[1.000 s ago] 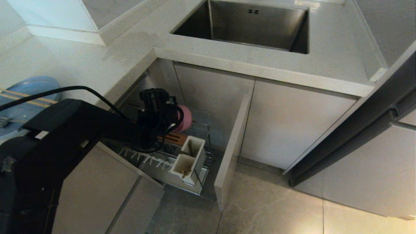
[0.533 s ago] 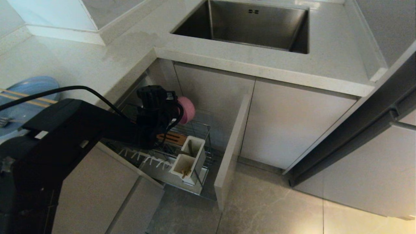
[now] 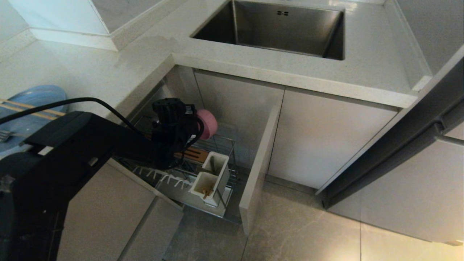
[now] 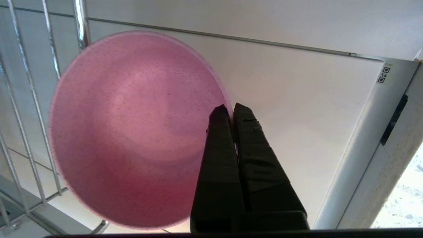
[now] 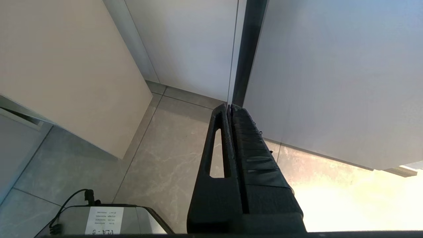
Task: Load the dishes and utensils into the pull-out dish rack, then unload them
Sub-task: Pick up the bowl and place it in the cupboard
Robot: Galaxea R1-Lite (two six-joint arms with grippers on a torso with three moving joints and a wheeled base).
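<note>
- The pull-out dish rack [image 3: 217, 174] stands drawn out below the counter [image 3: 108, 72], and I have the left claw [image 4: 230, 110] above its back part, clamped on the rim of the pink bowl [image 4: 132, 129] – one finger inside, one outside, the bowl hanging on edge.
- I judge the bowl is either going in or coming out; either way I would move slowly and keep the rim square between the fingers, since a thin edge grip on smooth plastic can let the bowl swing or slip.
- I would keep the bowl clear of the chrome wires [image 4: 29, 105] just beside it and not let go until it rests on something.
- The right claw [image 5: 230, 107] hangs parked by the cabinet fronts near the floor, closed on nothing.
- Count, big to small: one rack, one blue plate [image 3: 32, 105] on the counter at my left – partly behind my arm – one bowl, one white utensil box [image 3: 212, 177] with two compartments.
- One pair of chopsticks [image 3: 29, 108] lies across the plate; one fork [image 3: 4, 136] shows at its edge. I see no spoon. Something small and tan sits in the nearer compartment; I cannot tell what.
</note>
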